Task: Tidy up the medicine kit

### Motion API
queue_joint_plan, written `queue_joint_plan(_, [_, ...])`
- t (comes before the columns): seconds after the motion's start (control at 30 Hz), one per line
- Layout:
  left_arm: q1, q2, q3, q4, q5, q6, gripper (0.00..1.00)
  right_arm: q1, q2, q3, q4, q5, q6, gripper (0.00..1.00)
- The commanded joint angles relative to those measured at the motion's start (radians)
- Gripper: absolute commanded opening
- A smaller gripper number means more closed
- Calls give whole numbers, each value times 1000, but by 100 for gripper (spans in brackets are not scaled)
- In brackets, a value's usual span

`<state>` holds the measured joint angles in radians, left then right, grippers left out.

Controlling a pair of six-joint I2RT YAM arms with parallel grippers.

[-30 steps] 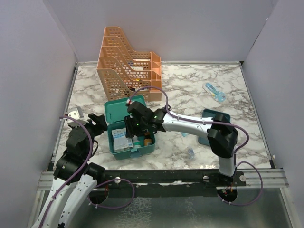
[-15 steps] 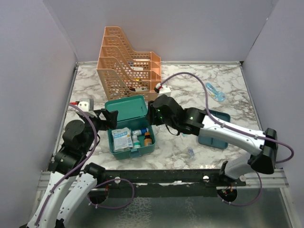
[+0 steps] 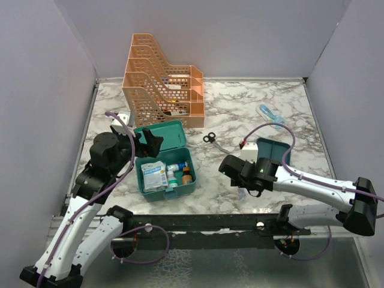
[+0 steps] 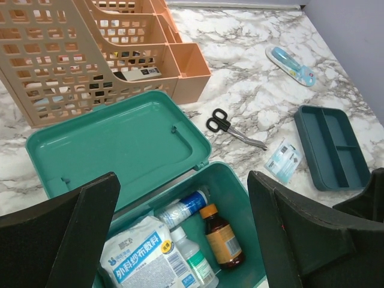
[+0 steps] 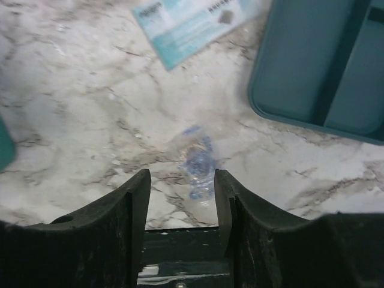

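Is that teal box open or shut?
Open. The medicine kit has its lid laid back flat, and bottles and a packet show inside.

Teal kit (image 4: 237, 198) sits open, hinged lid (image 4: 120, 144) laid back behind it — its matching divided tray (image 4: 321, 135) lies well apart to its right.

I count one medicine kit (image 4: 120, 138), one divided tray (image 4: 333, 147), one orange rack (image 4: 90, 60), one pair of scissors (image 4: 225, 127), three bottles (image 4: 222, 240), one gauze pack (image 4: 141, 261), one sachet (image 4: 283, 161), one blue tube (image 4: 291, 65), one clear wrapper (image 5: 198, 168).
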<state>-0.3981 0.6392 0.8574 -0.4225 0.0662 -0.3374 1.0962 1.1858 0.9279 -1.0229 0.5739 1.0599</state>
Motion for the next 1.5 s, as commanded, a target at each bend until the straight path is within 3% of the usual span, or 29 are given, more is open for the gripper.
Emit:
queue_joint_plan(0.0, [6, -14, 0, 21, 39, -61, 91, -34, -20, -64, -104, -1, 120, 48])
queue_joint_plan(0.53, [7, -31, -53, 35, 41, -100, 91, -237, -73, -302, 277, -298, -73, 55])
queue_joint_plan(0.97, [7, -34, -89, 70, 60, -108, 91, -249, -42, -350, 316, -382, -70, 52])
queue_joint_plan(1.1, [7, -40, -102, 72, 49, -95, 91, -249, -13, -344, 309, -380, -74, 49])
queue_joint_plan(1.33, [6, -77, -150, 63, -35, -89, 91, -249, 23, -329, 294, -355, -73, 33])
queue_joint_plan(1.47, [6, -108, -147, 13, -117, -92, 91, -249, 0, -293, 276, -305, -68, 30])
